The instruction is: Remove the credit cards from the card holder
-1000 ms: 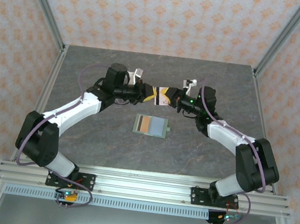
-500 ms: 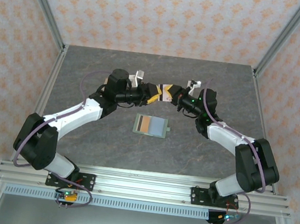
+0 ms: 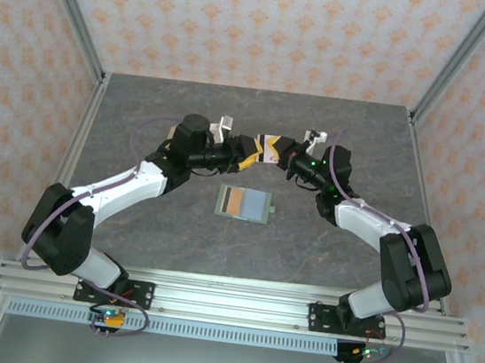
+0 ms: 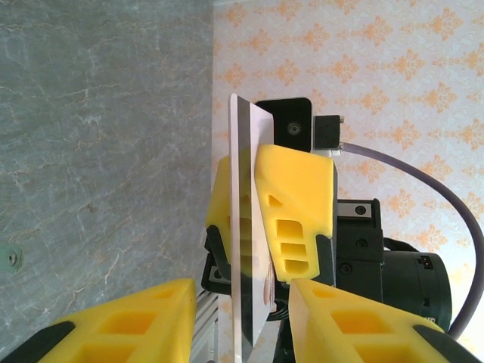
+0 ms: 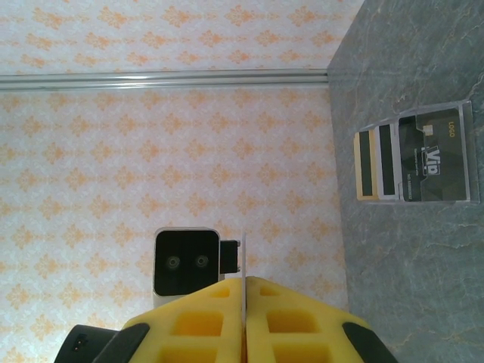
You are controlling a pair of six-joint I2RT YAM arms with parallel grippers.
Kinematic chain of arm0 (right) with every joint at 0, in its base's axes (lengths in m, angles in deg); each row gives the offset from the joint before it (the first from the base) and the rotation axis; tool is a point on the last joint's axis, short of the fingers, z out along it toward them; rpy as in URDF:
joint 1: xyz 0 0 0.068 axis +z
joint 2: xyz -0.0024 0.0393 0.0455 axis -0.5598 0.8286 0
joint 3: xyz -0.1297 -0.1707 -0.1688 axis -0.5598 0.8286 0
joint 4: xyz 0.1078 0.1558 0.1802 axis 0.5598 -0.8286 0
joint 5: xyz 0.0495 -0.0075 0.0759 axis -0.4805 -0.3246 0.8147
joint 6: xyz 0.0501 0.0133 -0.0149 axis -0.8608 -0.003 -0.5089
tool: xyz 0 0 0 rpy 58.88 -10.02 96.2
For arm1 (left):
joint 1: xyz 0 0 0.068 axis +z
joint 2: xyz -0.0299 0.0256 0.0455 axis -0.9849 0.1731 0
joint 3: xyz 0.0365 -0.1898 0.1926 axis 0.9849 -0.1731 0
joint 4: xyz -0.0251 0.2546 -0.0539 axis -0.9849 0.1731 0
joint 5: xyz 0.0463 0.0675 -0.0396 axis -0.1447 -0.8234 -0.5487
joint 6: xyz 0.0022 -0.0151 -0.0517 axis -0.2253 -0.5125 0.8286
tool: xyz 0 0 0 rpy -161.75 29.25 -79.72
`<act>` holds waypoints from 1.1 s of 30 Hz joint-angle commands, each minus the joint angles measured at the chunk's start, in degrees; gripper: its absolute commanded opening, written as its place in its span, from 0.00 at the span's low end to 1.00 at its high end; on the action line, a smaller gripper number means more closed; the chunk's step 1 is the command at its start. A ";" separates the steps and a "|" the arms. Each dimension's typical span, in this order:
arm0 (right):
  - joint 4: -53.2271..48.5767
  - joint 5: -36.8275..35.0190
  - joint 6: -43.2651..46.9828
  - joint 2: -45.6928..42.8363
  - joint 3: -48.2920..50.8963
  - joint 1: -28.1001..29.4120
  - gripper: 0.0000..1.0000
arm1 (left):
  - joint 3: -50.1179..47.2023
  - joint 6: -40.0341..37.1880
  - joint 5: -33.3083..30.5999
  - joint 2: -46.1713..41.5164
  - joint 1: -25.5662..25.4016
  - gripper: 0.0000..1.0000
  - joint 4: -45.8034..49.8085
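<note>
A pale card (image 3: 270,146) hangs in the air at the back middle, between the two grippers. My right gripper (image 5: 245,281) is shut on it, and the card (image 5: 243,257) shows edge-on between the yellow pads. My left gripper (image 4: 242,336) is open, its fingers wide on either side of the card's (image 4: 247,227) free end without touching it. The card holder (image 3: 225,201) lies open and flat on the table below. Tan, brown and pale cards (image 3: 241,203) are still in it. From the right wrist, the holder's rim (image 5: 470,151) frames striped cards and a dark card (image 5: 436,162).
The grey stone-patterned table (image 3: 148,223) is boxed in by patterned walls and metal posts (image 3: 72,11). The left wrist camera block (image 5: 185,261) faces my right gripper closely. The aluminium rail (image 3: 227,300) with both arm bases runs along the near edge.
The right gripper and the held card have shifted slightly toward the far wall, and the left arm has reached slightly further right. The holder on the table has not moved.
</note>
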 commanded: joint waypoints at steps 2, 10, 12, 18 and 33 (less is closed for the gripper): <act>4.21 -0.69 -1.00 -1.19 0.79 0.06 0.09 | -0.65 0.03 -0.60 -0.20 -0.45 0.37 -2.52; 4.87 -0.73 -1.42 -0.80 0.77 0.37 0.09 | 0.15 1.02 0.62 0.93 -1.49 0.28 -5.02; 4.98 -0.74 -1.46 -0.70 0.68 0.40 0.09 | 0.20 1.20 0.62 1.20 -1.56 0.25 -5.28; 2.79 -0.68 -0.41 -0.90 0.66 0.44 0.11 | 0.89 -0.03 -0.06 1.38 -1.54 0.09 -3.24; -54.51 -15.51 30.41 -7.83 -7.33 -0.46 0.89 | 14.08 -30.02 -16.58 2.63 -0.71 0.00 38.34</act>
